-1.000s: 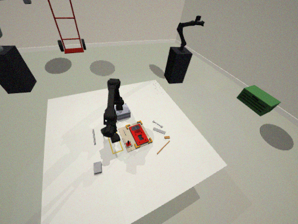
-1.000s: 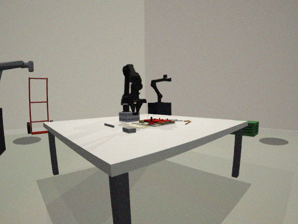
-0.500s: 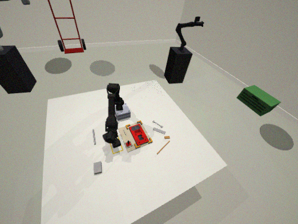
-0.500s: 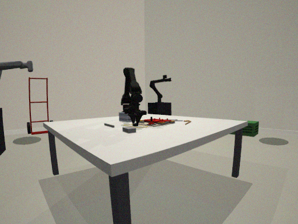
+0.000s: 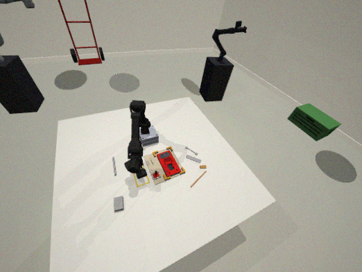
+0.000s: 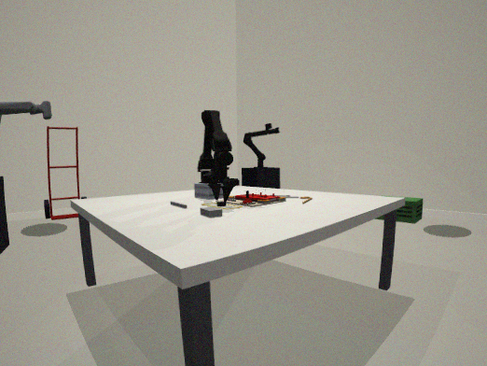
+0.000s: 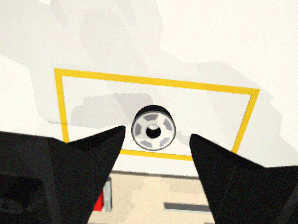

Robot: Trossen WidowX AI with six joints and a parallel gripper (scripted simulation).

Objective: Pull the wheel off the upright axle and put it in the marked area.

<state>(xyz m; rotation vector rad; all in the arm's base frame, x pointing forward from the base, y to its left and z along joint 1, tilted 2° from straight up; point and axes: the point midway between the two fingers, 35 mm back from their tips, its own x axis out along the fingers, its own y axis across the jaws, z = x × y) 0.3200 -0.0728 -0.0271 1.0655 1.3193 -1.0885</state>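
yellow outline of the marked area (image 5: 141, 181) taken as landmark throughout.

top view: black arm bent down over the yellow outline on the white bench (image 5: 87, 222); tool (image 5: 140, 173) at the outline's upper edge, hiding whatever lies under it. tan board (image 5: 151, 167) just beside the outline, bearing the red plate (image 5: 168, 163) and the upright axle (image 5: 156, 172), now bare. grey block (image 5: 118, 203) below the outline, apart from it.

exterior view: tool (image 6: 221, 202) low over the bench (image 6: 196, 243), fingertips near the surface; wheel and outline too small to tell.

wrist view: only this view shows the wheel (image 7: 153, 130). it lies flat inside the yellow outline (image 7: 150, 82), close to the near edge. tool (image 7: 155, 141) spread apart, a gap on each side between wheel and fingers; nothing gripped.

progress, as judged: wheel off axle and set down in the area; release under way. left: widen further, lift away so nothing is touched.
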